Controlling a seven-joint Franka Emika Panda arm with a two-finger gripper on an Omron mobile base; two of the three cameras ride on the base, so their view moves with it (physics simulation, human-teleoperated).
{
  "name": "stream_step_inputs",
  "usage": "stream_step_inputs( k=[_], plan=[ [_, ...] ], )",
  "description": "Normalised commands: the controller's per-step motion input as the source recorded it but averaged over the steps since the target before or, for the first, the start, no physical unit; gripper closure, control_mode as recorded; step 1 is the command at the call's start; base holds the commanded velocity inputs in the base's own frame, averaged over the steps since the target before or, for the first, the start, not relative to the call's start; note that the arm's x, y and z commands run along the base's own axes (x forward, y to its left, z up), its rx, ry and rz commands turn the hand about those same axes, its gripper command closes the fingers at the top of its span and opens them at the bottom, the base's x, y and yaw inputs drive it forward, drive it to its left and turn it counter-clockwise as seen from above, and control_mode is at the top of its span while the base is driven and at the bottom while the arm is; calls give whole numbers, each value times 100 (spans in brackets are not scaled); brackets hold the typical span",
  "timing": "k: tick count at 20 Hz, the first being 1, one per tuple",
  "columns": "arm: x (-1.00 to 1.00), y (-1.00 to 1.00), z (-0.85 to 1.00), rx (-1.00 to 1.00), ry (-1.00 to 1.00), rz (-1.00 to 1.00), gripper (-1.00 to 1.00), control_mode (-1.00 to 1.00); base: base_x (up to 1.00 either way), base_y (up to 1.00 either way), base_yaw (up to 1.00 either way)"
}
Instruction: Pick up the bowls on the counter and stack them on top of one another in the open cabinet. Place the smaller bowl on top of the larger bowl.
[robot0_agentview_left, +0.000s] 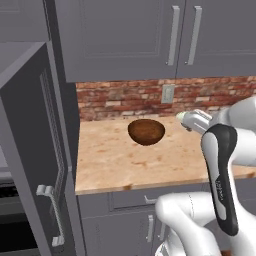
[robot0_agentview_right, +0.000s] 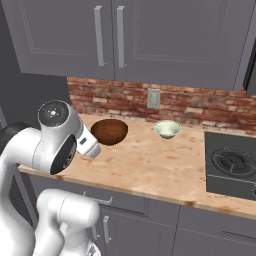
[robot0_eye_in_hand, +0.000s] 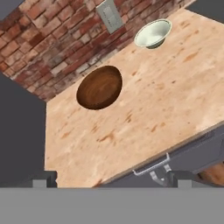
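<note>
**Both bowls on the bench, stacking not yet begun**

With its jaws spread wide and nothing between them, the tool (robot0_eye_in_hand: 112, 183) hangs above the bench (robot0_eye_in_hand: 144, 113). The larger bowl (robot0_eye_in_hand: 99, 87) lies at its twelve o'clock, the smaller bowl (robot0_eye_in_hand: 152, 33) at one o'clock. Neither sits in the open cabinet (robot0_agentview_left: 35, 165); every lift remains.

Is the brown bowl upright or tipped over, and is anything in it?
Upright and empty: the brown bowl sits on its base on the counter, rim up, its bare inside showing.
</note>
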Motion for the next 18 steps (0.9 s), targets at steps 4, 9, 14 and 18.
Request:
stream_step_inputs(
  k=[4,9,14,18],
  plan=[
    [28,0,-3,6,-3,-11,-100,-100,0,0,0],
    [33,-2,-5,7,0,-4,-100,-100,0,0,0],
    [29,-4,-16,6,0,0,-100,-100,0,0,0],
    [26,-4,-17,7,-1,0,-100,-100,0,0,0]
  ],
)
